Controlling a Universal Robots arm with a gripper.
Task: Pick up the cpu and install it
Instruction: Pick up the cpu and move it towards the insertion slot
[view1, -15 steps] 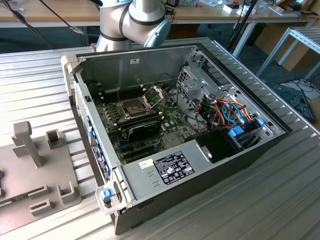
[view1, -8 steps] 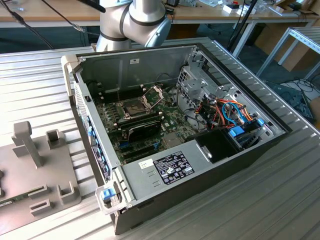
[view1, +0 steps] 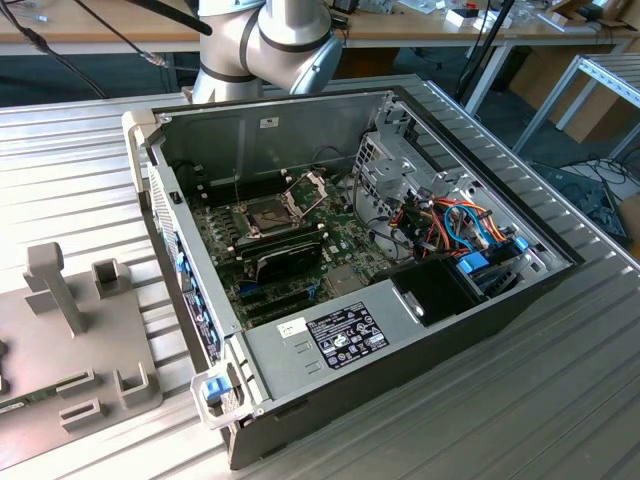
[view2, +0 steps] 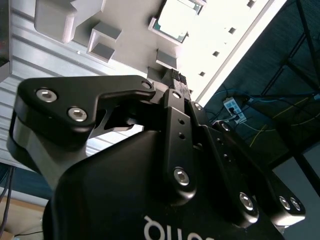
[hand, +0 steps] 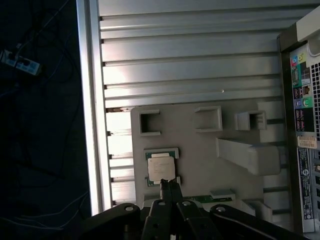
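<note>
The cpu (hand: 161, 168), a small square chip with a dull silver top and a green rim, lies flat in a shallow holder on a grey fixture plate (hand: 200, 150). In the first wrist view my gripper (hand: 170, 184) hangs above the chip's edge, fingers pressed together and holding nothing. In the second wrist view the black gripper (view2: 176, 80) points toward the cpu (view2: 175, 19), with a gap between them. The green motherboard (view1: 340, 250) lies inside the open computer case (view1: 330, 335). Its socket (view1: 268, 215) is uncovered and the hinged metal frame (view1: 305, 185) is tilted up.
The fixture plate (view1: 100, 340) carries several raised grey holders and a tall post (view1: 55, 285), on the ribbed metal table (view1: 560, 400) at the exterior view's left of the case. The arm's base (view1: 270, 40) rises behind the case. Cables and a power strip (hand: 20, 60) lie on the floor.
</note>
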